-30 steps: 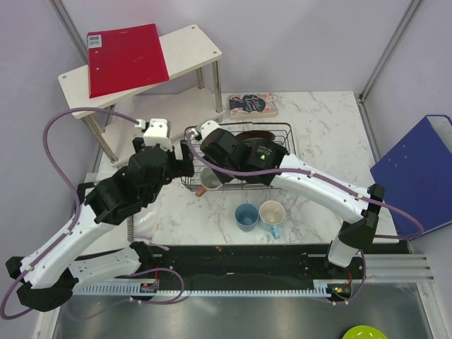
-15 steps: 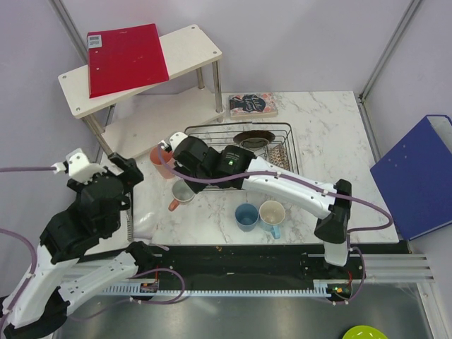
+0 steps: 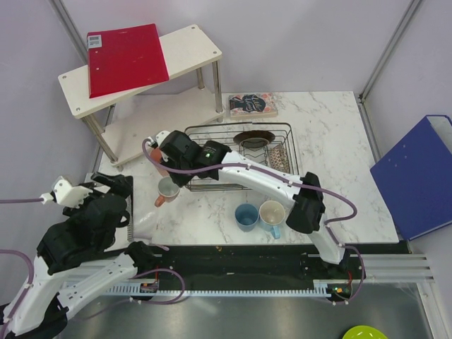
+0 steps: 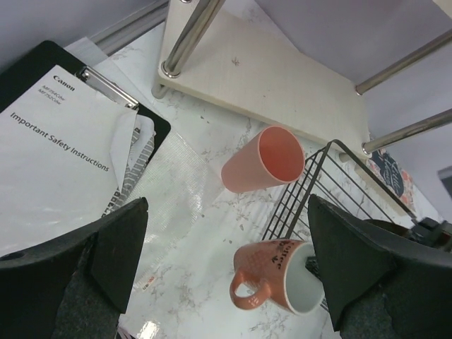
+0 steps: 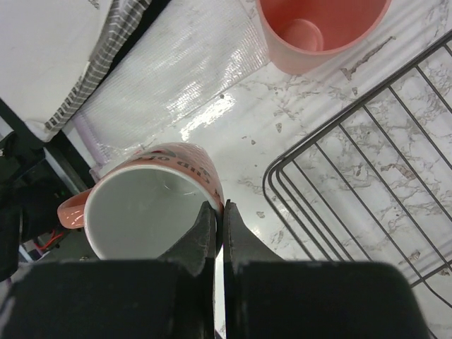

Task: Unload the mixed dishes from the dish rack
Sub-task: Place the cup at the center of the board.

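My right gripper [image 5: 222, 206] is shut on the rim of a salmon mug [image 5: 148, 212] with a white inside. It holds the mug [image 3: 167, 189] tilted, just off the front-left corner of the dark wire dish rack [image 3: 288, 135]. A salmon-pink tumbler [image 4: 263, 159] stands on the marble beside that corner, partly hidden by the right arm in the top view. In the rack are a dark plate [image 3: 254, 138] and a red-speckled bowl [image 3: 277, 157]. A blue cup [image 3: 246, 216] and a light-blue mug [image 3: 272, 214] stand in front of the rack. My left gripper [image 4: 227, 205] is open and holds nothing, drawn back at the near left.
A white two-tier shelf [image 3: 191, 44] with a red folder [image 3: 127, 58] stands at the back left, a book [image 3: 252, 104] behind the rack. A clipboard with papers [image 4: 56, 141] and a plastic sleeve [image 4: 169, 183] lie left. A blue binder [image 3: 417, 176] is right, a lime-green dish [image 3: 364, 332] near bottom.
The right arm has carried the salmon mug leftward out of the rack to its front-left corner. The left arm has pulled back toward the near left, still open.
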